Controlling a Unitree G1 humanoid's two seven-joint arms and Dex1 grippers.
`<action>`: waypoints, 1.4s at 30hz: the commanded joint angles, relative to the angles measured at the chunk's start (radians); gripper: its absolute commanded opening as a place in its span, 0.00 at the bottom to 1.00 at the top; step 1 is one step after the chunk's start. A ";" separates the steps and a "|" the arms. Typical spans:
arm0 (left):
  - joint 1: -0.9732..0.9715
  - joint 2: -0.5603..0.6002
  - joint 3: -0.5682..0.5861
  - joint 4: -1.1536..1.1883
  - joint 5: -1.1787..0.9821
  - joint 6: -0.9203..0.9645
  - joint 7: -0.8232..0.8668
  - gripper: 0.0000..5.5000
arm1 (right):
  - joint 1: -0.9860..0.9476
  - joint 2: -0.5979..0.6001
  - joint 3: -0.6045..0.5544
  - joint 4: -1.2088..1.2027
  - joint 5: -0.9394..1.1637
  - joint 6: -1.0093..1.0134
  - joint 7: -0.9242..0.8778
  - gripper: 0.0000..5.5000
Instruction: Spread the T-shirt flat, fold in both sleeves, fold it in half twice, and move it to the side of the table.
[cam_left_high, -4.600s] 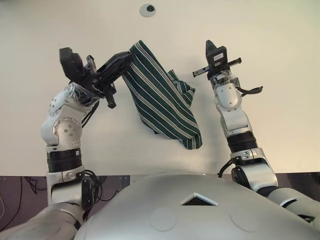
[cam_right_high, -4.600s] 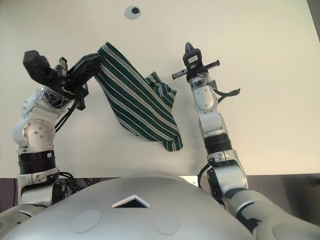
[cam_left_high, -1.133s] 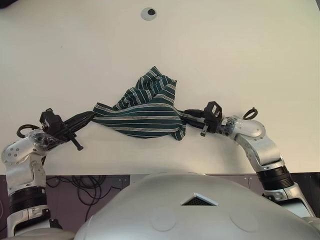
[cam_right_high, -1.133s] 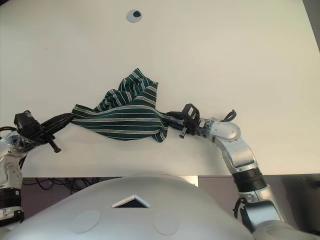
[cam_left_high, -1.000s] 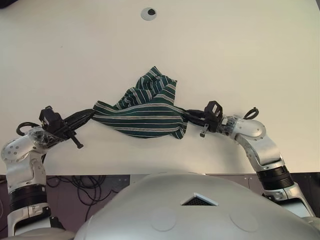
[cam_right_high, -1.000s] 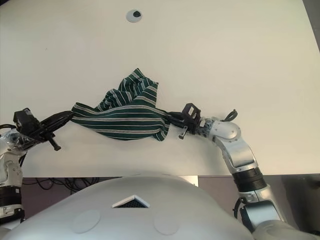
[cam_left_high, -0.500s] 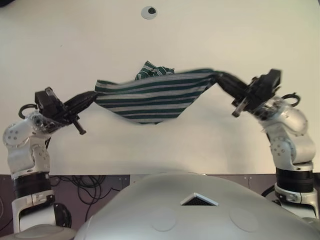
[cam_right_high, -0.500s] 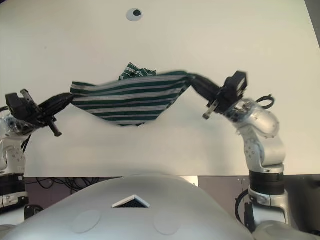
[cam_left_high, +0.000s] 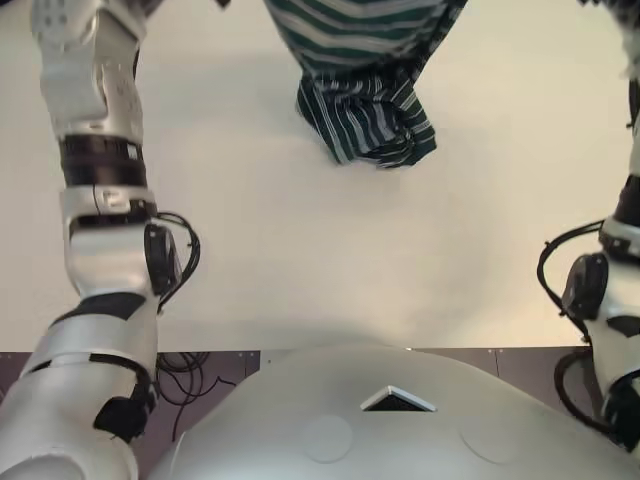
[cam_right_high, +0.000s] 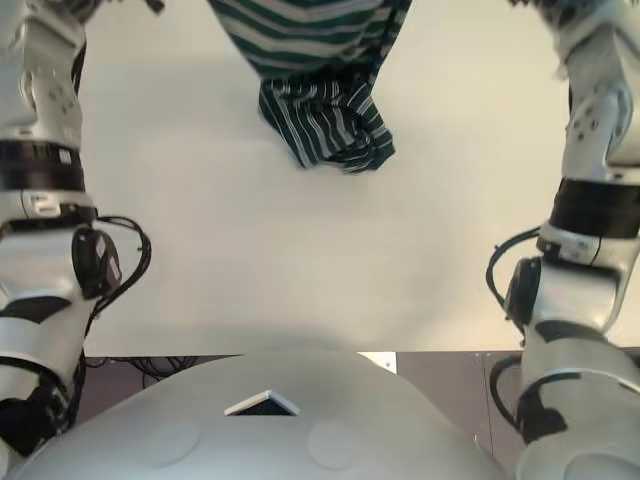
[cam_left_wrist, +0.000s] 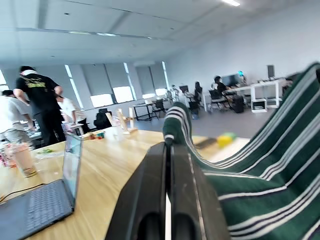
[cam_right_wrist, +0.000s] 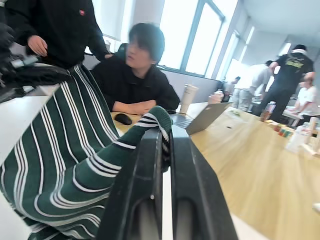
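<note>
The T-shirt, green with pale stripes, is held up high, and it is seen dropping in from the twelve o'clock edge of the head view toward the white table. Its lower end is gathered into a crumpled bundle just right of twelve o'clock, and that bundle appears to be resting on the tabletop (actual contact cannot be confirmed). The upper part of the cloth is cut off by the edge of the view. The left arm is raised at ten o'clock and the right arm at two o'clock, with the shirt hung between them.

Over to the wrist cameras now. The left gripper is pressed together on a fold of striped fabric, which is pinched at the fingertips and spread away beyond them in a broad sheet. The right gripper is likewise clamped on a bunched edge of the shirt, and the cloth is draped off to one side of it.
</note>
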 joint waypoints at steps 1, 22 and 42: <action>-0.229 0.001 0.044 0.294 0.026 -0.044 0.049 0.00 | -0.269 -0.023 0.024 0.358 -0.114 -0.113 -0.003 0.00; -0.624 0.034 0.098 0.684 0.244 -0.097 0.361 0.00 | -0.766 -0.022 0.044 1.074 -0.395 -0.468 -0.223 0.00; -0.358 0.225 0.168 0.469 0.128 -0.089 -0.412 0.00 | -0.271 -0.179 -0.031 0.403 -0.214 -0.462 0.317 0.00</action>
